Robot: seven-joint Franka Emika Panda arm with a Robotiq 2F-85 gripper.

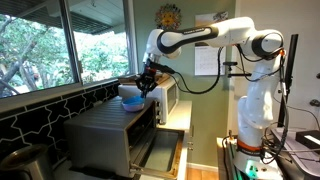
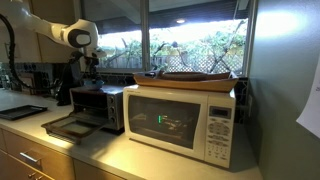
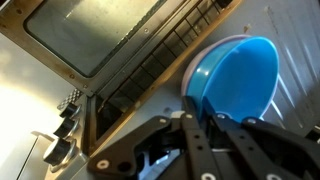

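Note:
A blue bowl [image 3: 240,72] rests on the silver top of a toaster oven [image 3: 292,25]. My gripper [image 3: 200,108] is shut on the bowl's near rim, one finger inside and one outside. In an exterior view the bowl [image 1: 130,97] sits on the toaster oven [image 1: 105,135] with the gripper [image 1: 146,84] at its right edge. The oven's door [image 1: 157,155] hangs open. In an exterior view the gripper [image 2: 90,72] is above the toaster oven [image 2: 98,105]; the bowl can be seen there too.
A white microwave [image 2: 185,122] stands beside the toaster oven, with a flat basket [image 2: 195,77] on top. It also shows in an exterior view [image 1: 168,98]. Windows run behind the counter [image 2: 110,150]. A dark tray [image 2: 22,112] lies on the counter.

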